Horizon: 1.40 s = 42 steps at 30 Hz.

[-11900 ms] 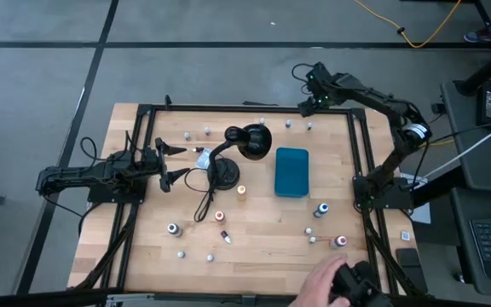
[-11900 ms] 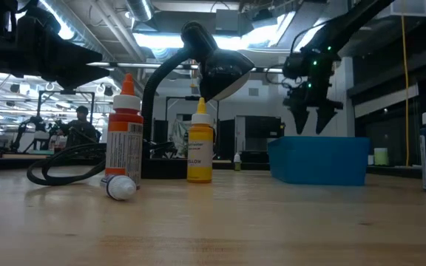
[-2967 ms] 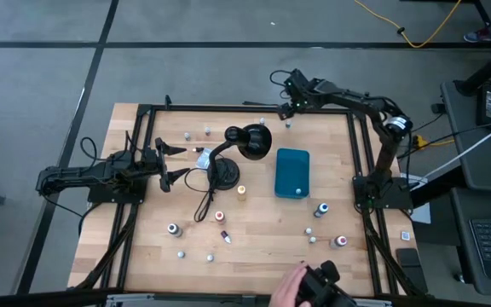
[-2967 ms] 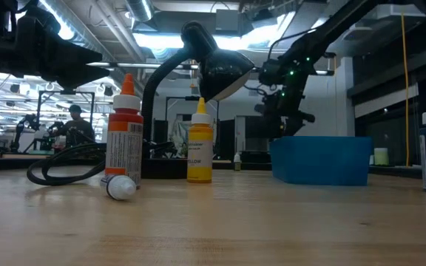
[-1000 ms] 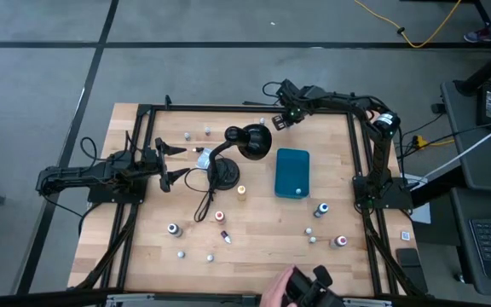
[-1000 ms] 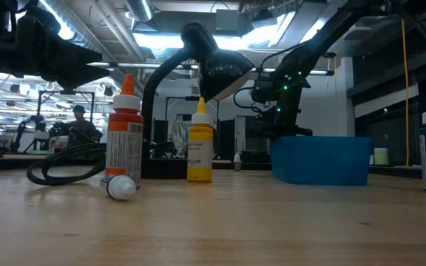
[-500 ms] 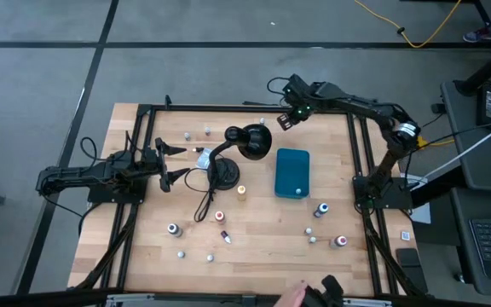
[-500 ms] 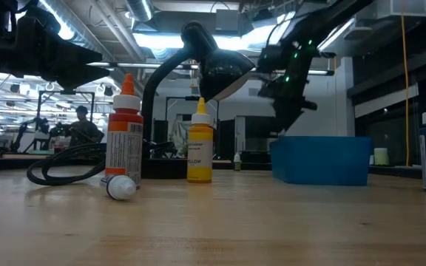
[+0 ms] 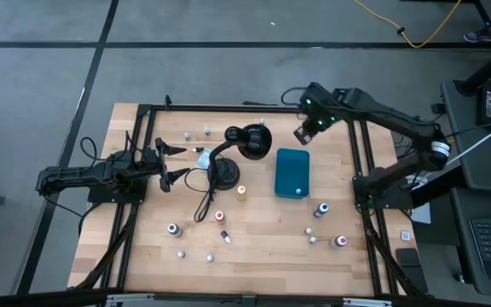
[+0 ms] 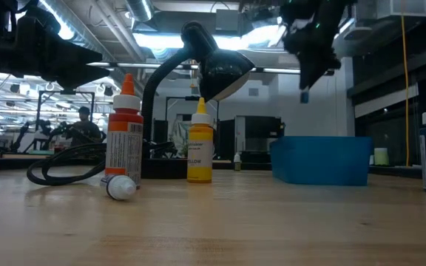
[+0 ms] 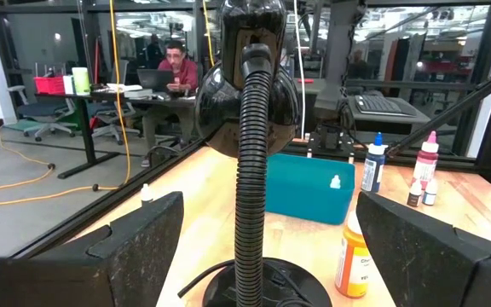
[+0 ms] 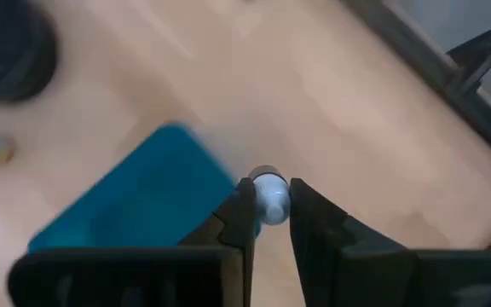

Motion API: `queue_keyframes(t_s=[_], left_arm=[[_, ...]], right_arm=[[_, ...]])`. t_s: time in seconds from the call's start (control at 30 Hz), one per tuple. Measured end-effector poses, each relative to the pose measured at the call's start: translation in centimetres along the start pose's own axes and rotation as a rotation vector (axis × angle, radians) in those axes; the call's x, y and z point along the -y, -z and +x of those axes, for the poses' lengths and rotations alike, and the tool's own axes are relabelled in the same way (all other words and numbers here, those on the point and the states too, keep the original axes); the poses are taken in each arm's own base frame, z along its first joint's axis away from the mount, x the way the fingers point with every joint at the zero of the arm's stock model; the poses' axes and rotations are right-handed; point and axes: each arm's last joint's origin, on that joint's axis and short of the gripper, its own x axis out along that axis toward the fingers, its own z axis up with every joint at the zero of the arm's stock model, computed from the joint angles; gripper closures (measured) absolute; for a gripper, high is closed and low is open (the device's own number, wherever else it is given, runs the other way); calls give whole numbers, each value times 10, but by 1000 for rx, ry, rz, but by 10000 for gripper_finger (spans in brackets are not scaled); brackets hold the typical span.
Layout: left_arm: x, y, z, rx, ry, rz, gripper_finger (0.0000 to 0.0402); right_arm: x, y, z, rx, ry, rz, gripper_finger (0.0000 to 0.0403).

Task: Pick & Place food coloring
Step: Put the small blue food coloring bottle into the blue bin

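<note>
1. The high camera hangs overhead, looking straight down on the whole table (image 9: 254,247).
2. The low camera sits at tabletop level, facing across into the room.
3. The left wrist camera looks close at the desk lamp (image 11: 250,128).
4. The right wrist camera looks down; all four share the teal box (image 9: 291,172).

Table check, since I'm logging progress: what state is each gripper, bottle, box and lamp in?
Right gripper: shut on small bottle, above table.
Left gripper: open, waiting at left edge.
Teal box: open, one bottle inside.
Orange-capped bottle: upright.
Yellow bottle: upright.
Lamp: standing.
</note>
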Motion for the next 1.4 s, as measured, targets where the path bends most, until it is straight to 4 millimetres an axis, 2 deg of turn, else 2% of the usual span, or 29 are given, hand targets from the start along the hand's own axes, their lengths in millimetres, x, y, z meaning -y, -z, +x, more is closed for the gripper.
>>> queue_keyframes(t_s=[0.2, 0.37, 0.8, 1.4], left_arm=[[0, 0, 0, 0, 0, 0, 56], [0, 0, 0, 0, 0, 0, 56], [0, 0, 0, 0, 0, 0, 56], [0, 0, 0, 0, 0, 0, 56]], right_arm=[[-25, 29, -22, -43, 36, -104, 339], [-46, 43, -23, -54, 36, -213, 343], [-77, 86, 29, -52, -58, -310, 342], [-85, 130, 91, -69, -113, -284, 342]])
